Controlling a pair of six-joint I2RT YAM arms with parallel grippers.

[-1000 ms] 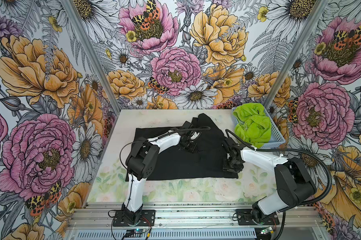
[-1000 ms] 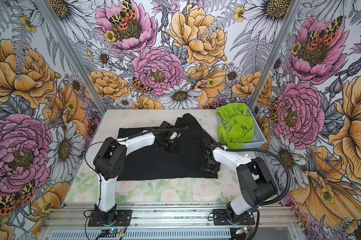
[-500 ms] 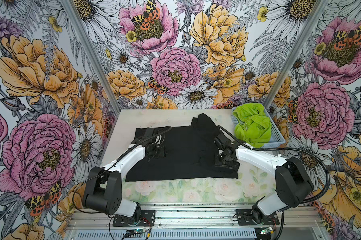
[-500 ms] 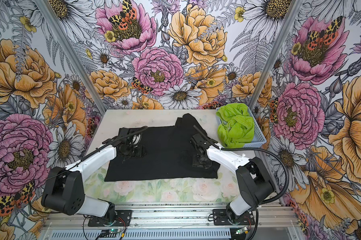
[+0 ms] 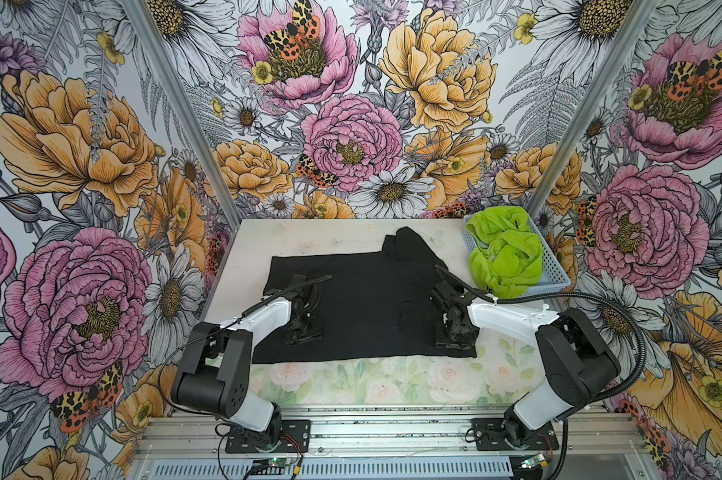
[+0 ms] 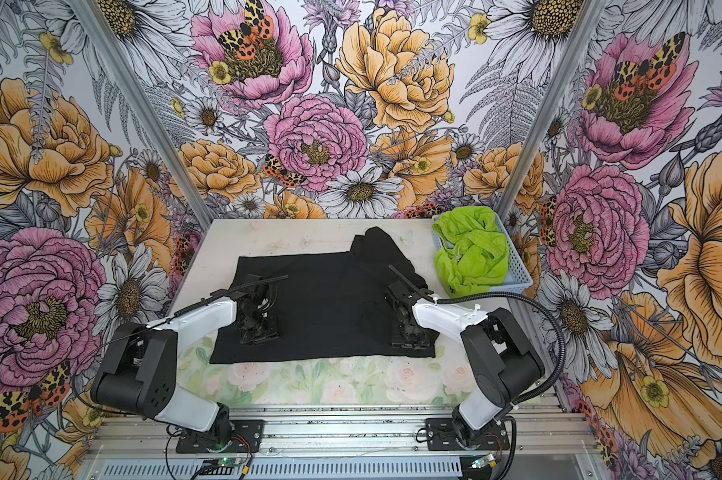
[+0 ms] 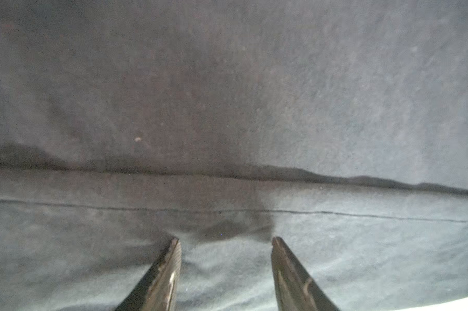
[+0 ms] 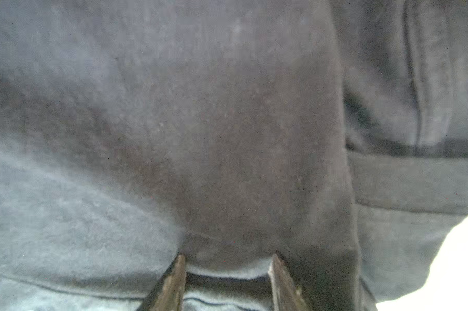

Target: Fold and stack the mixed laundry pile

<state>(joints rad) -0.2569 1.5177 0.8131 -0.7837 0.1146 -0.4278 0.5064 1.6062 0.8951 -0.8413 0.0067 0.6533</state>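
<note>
fold is barely starting, by the look of it. black shirt (image 5: 371, 299) is lying spread flat mid counter (image 5: 351, 382), 1 sleeve sticking up toward the back, no clean fold showing yet. green shorts (image 5: 504, 253) are sitting bunched in the blue basket (image 5: 556, 270) at the back right corner, well apart from both arms, unfolded. nothing is getting stacked yet, so folding the shirt, folding the shorts and stacking both are all remaining.

left fingers (image 7: 168, 266) are standing apart, released, tips pressing down on the shirt near its front left edge just short of a seam line, nothing pinched between them. right fingers (image 8: 173, 280) are standing apart too, tips resting on the shirt near its front right corner, a hem ridge running across between them but not getting clamped as far as i can see.

count: 1 shirt, 1 shorts, 1 basket, 2 arms.
</note>
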